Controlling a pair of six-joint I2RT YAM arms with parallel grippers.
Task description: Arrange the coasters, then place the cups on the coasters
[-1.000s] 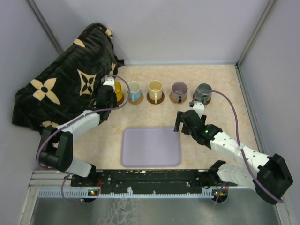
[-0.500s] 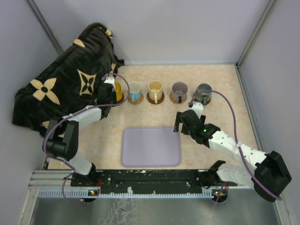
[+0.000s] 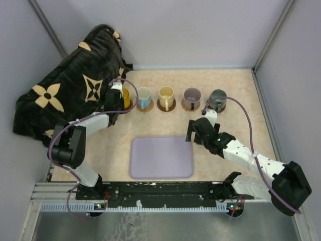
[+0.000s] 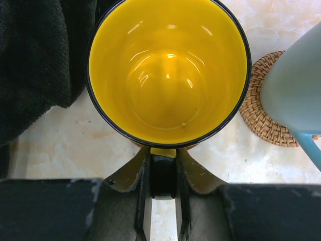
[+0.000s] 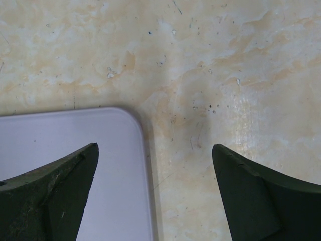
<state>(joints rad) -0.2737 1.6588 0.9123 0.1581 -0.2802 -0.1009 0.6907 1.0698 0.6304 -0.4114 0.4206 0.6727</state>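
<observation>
The left arm has folded inward, its left gripper [image 4: 163, 156] stays closed on the handle of the yellow cup [image 4: 168, 70] straight ahead, perhaps already over a coaster [image 3: 129, 107]; the right gripper [image 5: 154, 150] hangs open.

A lavender tray [image 3: 161, 156] lies flat by the middle of the table's [image 3: 241, 90] near edge. A black, tan-flowered blanket [image 3: 70, 90] is heaped over its far-left corner.

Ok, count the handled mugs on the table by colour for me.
Yellow glazed mug: 1
Light-blue glazed mug: 1
Cream glazed mug: 1
Mauve-purple glazed mug: 1
Grey-green glazed mug: 1
Total: 5
</observation>
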